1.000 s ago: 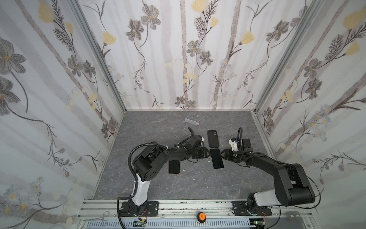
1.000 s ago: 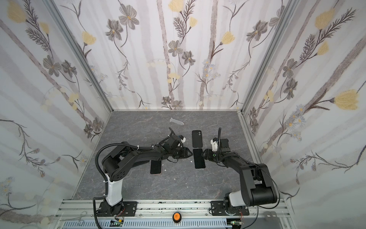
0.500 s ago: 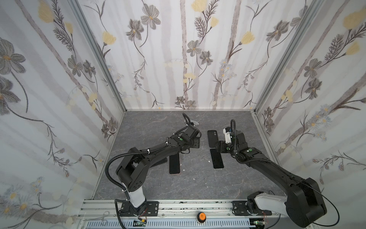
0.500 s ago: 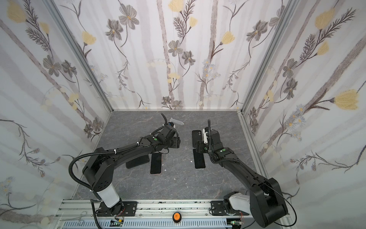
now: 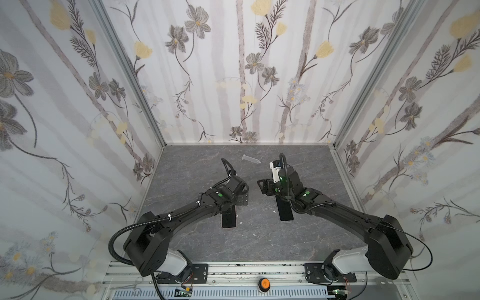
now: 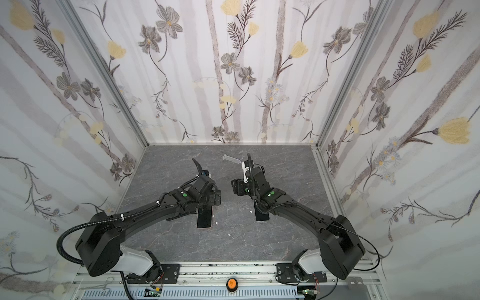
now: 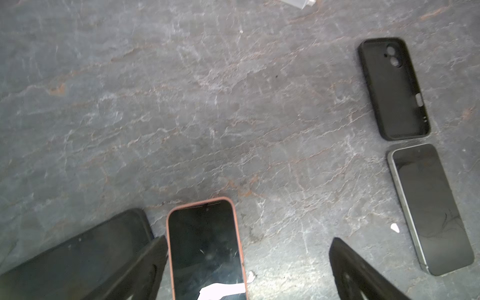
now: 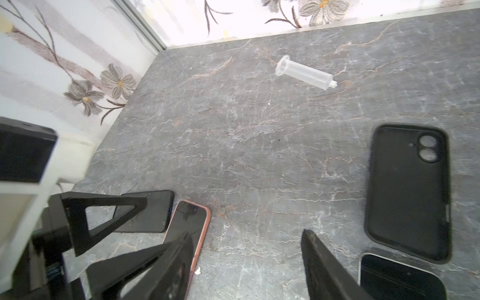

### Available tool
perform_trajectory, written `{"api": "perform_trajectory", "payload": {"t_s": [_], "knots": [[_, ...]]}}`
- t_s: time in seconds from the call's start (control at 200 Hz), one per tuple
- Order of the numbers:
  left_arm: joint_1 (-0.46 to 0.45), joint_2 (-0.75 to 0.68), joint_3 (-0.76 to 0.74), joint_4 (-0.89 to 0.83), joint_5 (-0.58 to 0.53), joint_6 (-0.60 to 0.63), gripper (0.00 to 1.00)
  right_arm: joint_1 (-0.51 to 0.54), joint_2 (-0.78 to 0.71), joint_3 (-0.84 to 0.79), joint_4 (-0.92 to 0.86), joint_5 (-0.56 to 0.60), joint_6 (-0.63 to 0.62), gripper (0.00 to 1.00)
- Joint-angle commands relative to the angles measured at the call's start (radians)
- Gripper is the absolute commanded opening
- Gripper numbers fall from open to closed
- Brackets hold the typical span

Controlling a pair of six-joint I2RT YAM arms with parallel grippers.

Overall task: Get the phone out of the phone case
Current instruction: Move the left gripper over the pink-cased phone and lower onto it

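On the counter (image 7: 181, 104) the empty phone case (image 7: 393, 88) lies beside the phone (image 7: 431, 207); left tool (image 7: 249, 241) and right tool (image 8: 246, 233) gape, holding nothing.

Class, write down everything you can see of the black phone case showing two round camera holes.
The black phone case lies flat on the grey table, open side up and empty. It looks matte and rubbery, with rounded corners, a raised rim, two round camera holes plus a tiny one at one end, and a slot in one long side. A dark phone lies just past its other end, narrowly apart. Nothing else touches it.
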Motion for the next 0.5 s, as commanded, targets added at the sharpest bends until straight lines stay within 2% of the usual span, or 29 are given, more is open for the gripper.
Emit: {"api": "perform_trajectory", "payload": {"t_s": [0.0, 0.24, 0.495], "knots": [[0.005, -0.048, -0.073, -0.008, -0.003, -0.095, 1.0, 0.012, 0.016, 0.001, 0.09, 0.004, 0.059, 0.68], [-0.015, -0.086, -0.177, -0.039, -0.008, -0.197, 1.0, 0.017, 0.126, 0.051, 0.022, 0.003, 0.125, 0.69], [-0.047, 0.025, -0.158, -0.07, -0.002, -0.252, 1.0, 0.016, 0.142, 0.032, 0.009, 0.01, 0.174, 0.7]]}}
